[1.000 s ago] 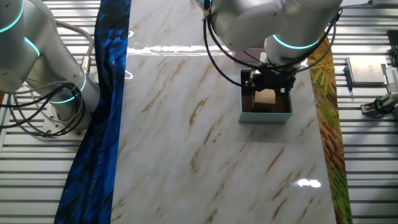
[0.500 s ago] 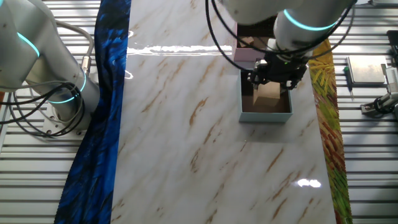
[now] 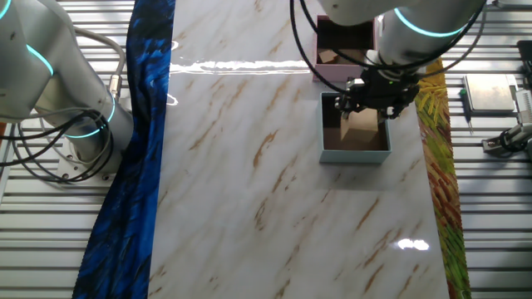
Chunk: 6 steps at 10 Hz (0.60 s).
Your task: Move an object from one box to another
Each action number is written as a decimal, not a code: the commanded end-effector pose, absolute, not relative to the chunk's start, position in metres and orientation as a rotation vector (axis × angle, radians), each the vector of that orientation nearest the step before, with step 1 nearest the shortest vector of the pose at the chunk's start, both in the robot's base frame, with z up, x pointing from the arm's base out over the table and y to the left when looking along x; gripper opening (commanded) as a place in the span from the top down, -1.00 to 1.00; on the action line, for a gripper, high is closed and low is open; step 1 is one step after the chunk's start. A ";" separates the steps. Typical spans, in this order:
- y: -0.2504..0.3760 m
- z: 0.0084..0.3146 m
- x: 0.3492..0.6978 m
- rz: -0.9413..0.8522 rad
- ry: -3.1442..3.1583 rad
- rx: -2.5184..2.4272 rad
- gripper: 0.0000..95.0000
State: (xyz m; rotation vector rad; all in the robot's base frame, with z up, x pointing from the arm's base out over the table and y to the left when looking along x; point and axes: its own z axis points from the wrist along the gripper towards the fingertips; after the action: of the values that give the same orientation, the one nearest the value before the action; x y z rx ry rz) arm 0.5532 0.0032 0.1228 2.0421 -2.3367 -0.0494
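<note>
Tan block (image 3: 359, 126) — the object to move, looks like a small wooden or cardboard cube — sits under the gripper (image 3: 371, 101), partly above the rim of the grey-blue box (image 3: 355, 154). Can't tell for sure whether it's clear of the box floor; from this angle it reads as lifted, held tilted a bit. The gripper's fingers appear closed on the block's top, tho the contact itself is hidden by the dark finger assembly.

Pink box (image 3: 332, 73) is just behind the grey-blue one, walls touching or nearly so, w/ something small and pale lying in its maroon lining.

To do this step well, I'd say: get the block's bottom edge fully above both rims before any sideways travel — the shared wall is the snag risk. Then go straight back toward the pink box, short move, no swing. Centre over the free part of the lining, away from the pale item already there. Lower till near the floor, then release; a drop from height could bounce it out. The marble-look tabletop (image 3: 249, 183) is slick, so a nudged box would prob slide.
</note>
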 end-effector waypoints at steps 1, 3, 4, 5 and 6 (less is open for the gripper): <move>0.003 0.122 0.553 -0.045 -2.365 2.016 1.00; 0.003 0.122 0.553 -0.077 -2.418 1.977 1.00; 0.007 0.123 0.554 -0.089 -2.430 1.972 1.00; 0.022 0.128 0.557 -0.097 -2.447 1.956 1.00; 0.043 0.134 0.560 -0.096 -2.464 1.934 1.00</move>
State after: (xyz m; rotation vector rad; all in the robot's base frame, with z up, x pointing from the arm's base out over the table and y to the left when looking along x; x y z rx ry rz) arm 0.5581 0.0420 0.1345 1.9381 -2.4601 -0.0969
